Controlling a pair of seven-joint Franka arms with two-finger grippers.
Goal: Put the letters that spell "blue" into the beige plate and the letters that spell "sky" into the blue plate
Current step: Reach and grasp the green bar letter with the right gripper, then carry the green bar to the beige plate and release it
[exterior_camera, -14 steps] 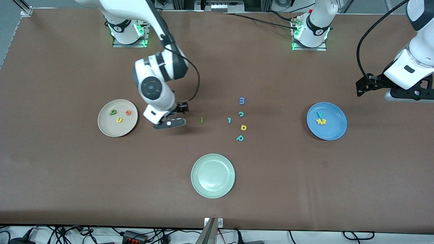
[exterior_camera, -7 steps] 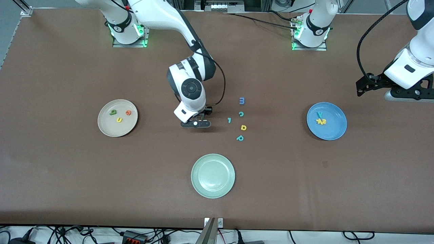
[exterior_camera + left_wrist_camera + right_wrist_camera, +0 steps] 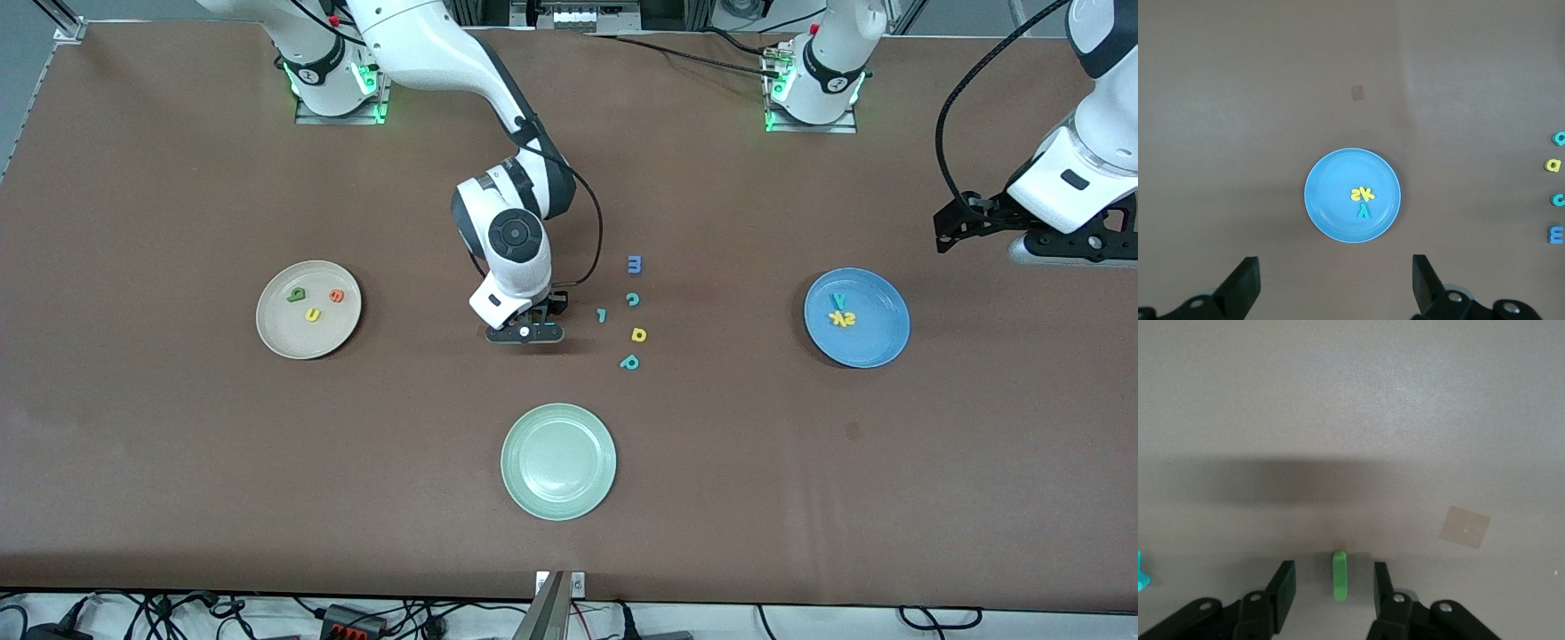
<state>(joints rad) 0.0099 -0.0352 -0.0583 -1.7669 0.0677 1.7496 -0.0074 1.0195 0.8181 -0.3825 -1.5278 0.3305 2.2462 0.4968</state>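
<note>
The right gripper point(image 3: 524, 332) has travelled from beside the beige plate point(image 3: 276, 333) to straddle the green l point(image 3: 1339, 574), fingers apart, untouching; bare table surrounds. The left gripper point(image 3: 1331, 287) waits, spread, above the blue plate's point(image 3: 1328, 213) 12 o'clock rim.

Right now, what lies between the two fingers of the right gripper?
In the right wrist view, the thin green foam l bar lies on the brown table between the right gripper's open fingers, touching neither.
</note>
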